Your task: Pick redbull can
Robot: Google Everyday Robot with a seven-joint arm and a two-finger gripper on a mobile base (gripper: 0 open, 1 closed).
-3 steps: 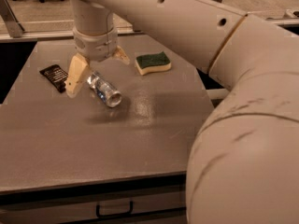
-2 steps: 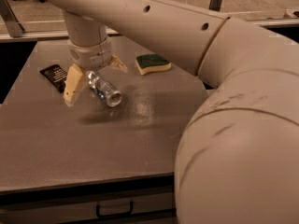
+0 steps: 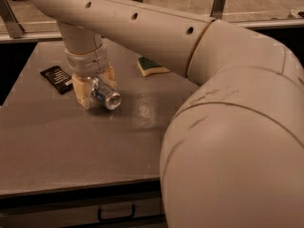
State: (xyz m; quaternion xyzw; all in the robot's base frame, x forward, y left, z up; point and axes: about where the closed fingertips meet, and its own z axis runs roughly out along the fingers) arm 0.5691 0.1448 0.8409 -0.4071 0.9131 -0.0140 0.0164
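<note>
Camera view. Shows a grey table (image 3: 71, 156) with a thick beige arm (image 3: 156, 27) stretching in from the right and bending down at the upper left. Ends in the gripper (image 3: 97, 90), set low on the table's left part, just right of a black packet (image 3: 57, 79). Closes around the can (image 3: 108, 98) from both sides, not yet gripping it, with one finger (image 3: 81, 91) by its left flank and the other behind its right flank. Has the can lying on its side, round silver end turned toward the camera and slightly right, blue markings along the body. Cannot tell whether touching the tabletop or just off it. Places a yellow-and-green sponge (image 3: 151, 66) well right of the can, partly hidden behind the arm. Shows a dark drawer handle (image 3: 116, 214) below the table's front edge.
</note>
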